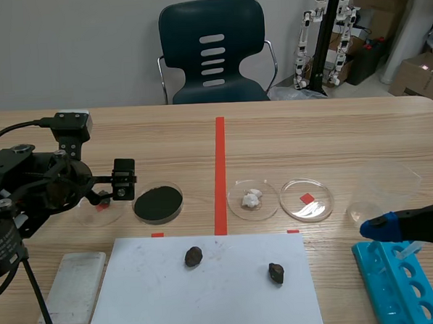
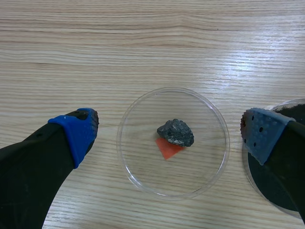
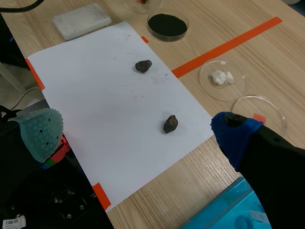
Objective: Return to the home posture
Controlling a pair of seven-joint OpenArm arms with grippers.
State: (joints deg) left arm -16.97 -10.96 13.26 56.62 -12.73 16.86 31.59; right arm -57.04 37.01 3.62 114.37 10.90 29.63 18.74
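Pale wood counter holds a white sheet point(image 1: 209, 300); just beyond its far left corner the left gripper point(image 2: 170, 135) hangs spread over a petri dish point(image 2: 143, 164) with a dark stone point(image 2: 176, 132), and off the sheet's right edge the right gripper point(image 3: 138, 133) is spread and empty too. To go home cleanly, I would lift the left gripper straight up first so neither finger clips the dish rim, then draw each arm back to its own side of the sheet.
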